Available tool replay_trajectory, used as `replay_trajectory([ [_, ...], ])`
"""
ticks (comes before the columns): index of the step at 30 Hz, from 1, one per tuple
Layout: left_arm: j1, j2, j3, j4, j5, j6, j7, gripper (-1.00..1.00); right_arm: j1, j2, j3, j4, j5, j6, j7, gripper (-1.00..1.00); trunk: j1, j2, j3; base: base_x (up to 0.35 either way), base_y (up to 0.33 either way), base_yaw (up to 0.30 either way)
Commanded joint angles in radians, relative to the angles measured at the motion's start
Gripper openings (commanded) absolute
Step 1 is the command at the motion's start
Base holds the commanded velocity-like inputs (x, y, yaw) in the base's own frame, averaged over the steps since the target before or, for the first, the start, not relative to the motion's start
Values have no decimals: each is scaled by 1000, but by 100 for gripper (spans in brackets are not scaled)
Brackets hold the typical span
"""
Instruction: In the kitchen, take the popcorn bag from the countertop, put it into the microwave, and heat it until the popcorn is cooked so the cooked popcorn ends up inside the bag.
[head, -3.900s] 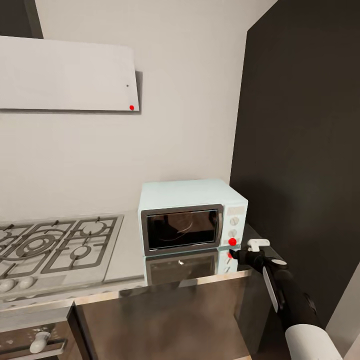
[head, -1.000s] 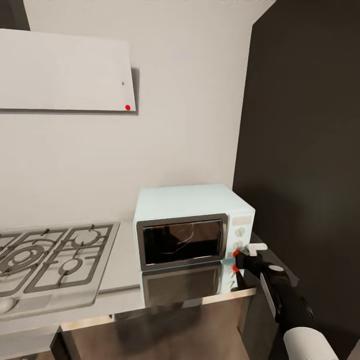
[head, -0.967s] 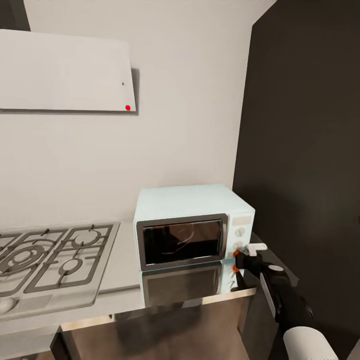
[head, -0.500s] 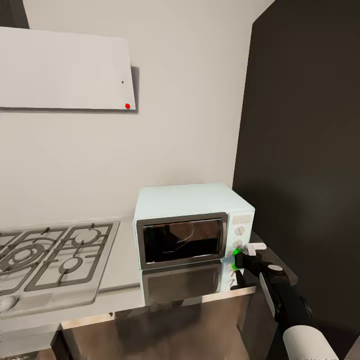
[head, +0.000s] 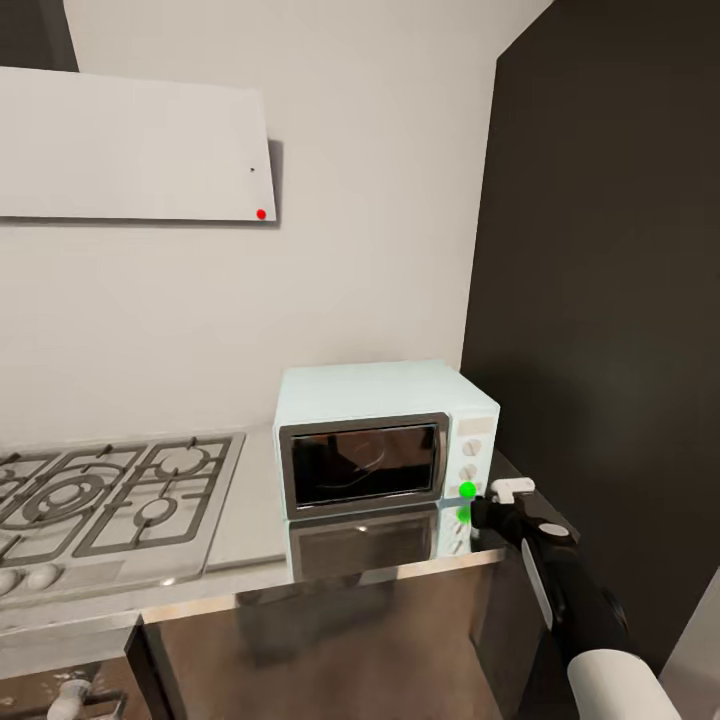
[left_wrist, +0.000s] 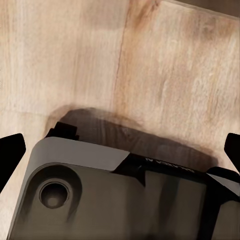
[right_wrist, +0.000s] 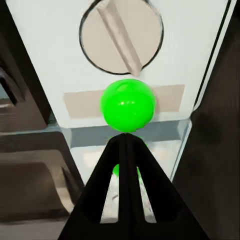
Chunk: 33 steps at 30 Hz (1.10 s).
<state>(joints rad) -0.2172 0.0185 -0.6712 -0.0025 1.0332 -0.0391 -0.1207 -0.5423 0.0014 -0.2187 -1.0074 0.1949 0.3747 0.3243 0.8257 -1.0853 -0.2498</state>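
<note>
Green light glows on the microwave (head: 385, 437) panel, just below its lower knob, where I hold the right gripper (right_wrist: 123, 145), fingers pressed together. The one microwave has two knobs: rigid plastic, probably slick, best nudged with a fingertip. The left gripper's (left_wrist: 120, 150) fingers stand spread.

Room surroundings. A plain white wall (head: 370, 200) forms the backdrop, meeting a tall black cabinet (head: 600, 300) that rises just beyond and above the right claw (head: 487, 508). A white hood (head: 130, 145) bearing a small red dot hangs high on the wall, well to the left of the claw. A steel gas hob (head: 110, 495) with grey grates lies left of the claw, set in the glossy grey bench (head: 255, 525). Wooden floor (left_wrist: 165, 65) appears in the left wrist view.
</note>
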Motion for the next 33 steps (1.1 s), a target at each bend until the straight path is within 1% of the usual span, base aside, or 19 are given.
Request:
replay_trajectory([
  [1,-1,1,-8,1,12,-3,-4,100,-1,0,-1,-27,8,8,10,-100,0,-1,-1,-98,0,0],
  [3,-1,1,-7,1,15,-2,-4,100,-1,1,-2,-75,5,29,10,-100,0,-1,-1,-204,0,0],
  [5,-1,0,-8,1,16,-3,-4,100,-1,4,-3,-123,3,72,10,-100,0,-1,-1,-287,0,0],
  [7,-1,0,-8,0,16,-3,-4,100,-1,8,-2,-149,2,92,10,-100,0,-1,-1,-310,0,0],
  [13,-1,0,-8,0,16,-3,-4,100,-1,15,-1,-156,0,98,10,-100,0,-1,-1,-315,0,0],
  [21,-1,0,-8,0,16,-3,-4,100,-1,16,-1,-155,1,96,10,-100,0,-1,-1,-316,0,0],
  [24,-1,0,-8,0,16,-3,-4,100,0,21,-1,-139,3,95,8,-100,0,-1,-1,-316,0,0],
  [26,-1,0,-8,0,16,-3,-4,100,1,26,-1,-111,3,94,7,-100,0,-1,-1,-316,0,0],
  [29,-1,1,-7,0,17,-3,-4,100,1,29,1,1,8,85,2,-100,0,-1,-1,-234,0,0],
  [31,-1,2,-4,1,17,-3,-4,100,1,31,2,109,11,81,-1,-100,0,-1,-1,-56,0,0],
  [32,-1,3,-4,1,17,-3,-4,100,1,31,2,141,11,78,-2,-100,0,-1,-1,-21,0,0],
  [33,-1,3,-4,1,17,-3,-4,100,1,31,2,220,14,64,-7,-100,0,-1,-1,-9,0,0],
])
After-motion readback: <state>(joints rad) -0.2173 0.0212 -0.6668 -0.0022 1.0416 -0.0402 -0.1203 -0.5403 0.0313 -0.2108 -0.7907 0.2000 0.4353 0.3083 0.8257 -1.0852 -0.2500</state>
